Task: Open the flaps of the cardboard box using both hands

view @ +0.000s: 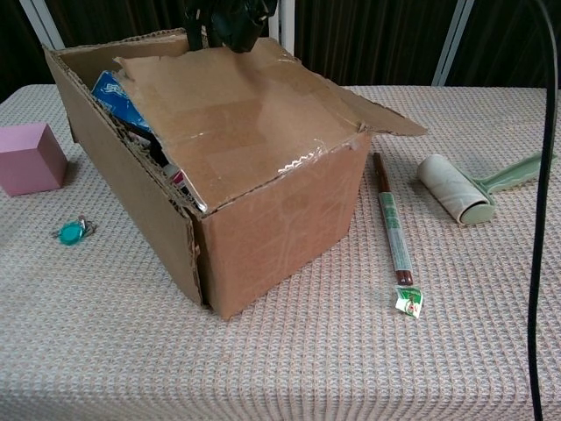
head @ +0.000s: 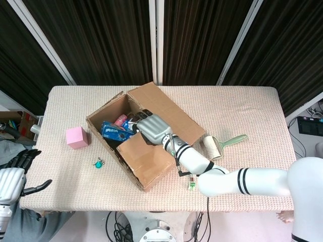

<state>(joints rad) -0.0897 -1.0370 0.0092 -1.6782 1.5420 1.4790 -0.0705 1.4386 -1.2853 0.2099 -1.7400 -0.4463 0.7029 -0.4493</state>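
The cardboard box [head: 151, 177] [view: 280, 232] stands slantwise at the table's middle. Its far long flap [head: 166, 113] lies folded outward. The near flap [head: 144, 157] [view: 237, 114] is tilted up off the opening. My right hand [head: 151, 128] [view: 230, 16] grips that flap's free edge, fingers curled over it, at the top margin of the chest view. My left hand [head: 12, 176] hangs off the table's left edge with fingers spread, holding nothing, far from the box. A blue packet [head: 113, 130] [view: 114, 88] and other items show inside the box.
A pink cube [head: 76, 137] [view: 28, 158] and a teal keyring [head: 98, 163] [view: 72, 231] lie left of the box. To its right are a thin brown stick [view: 390, 224] and a green-handled lint roller [head: 217, 146] [view: 465, 197].
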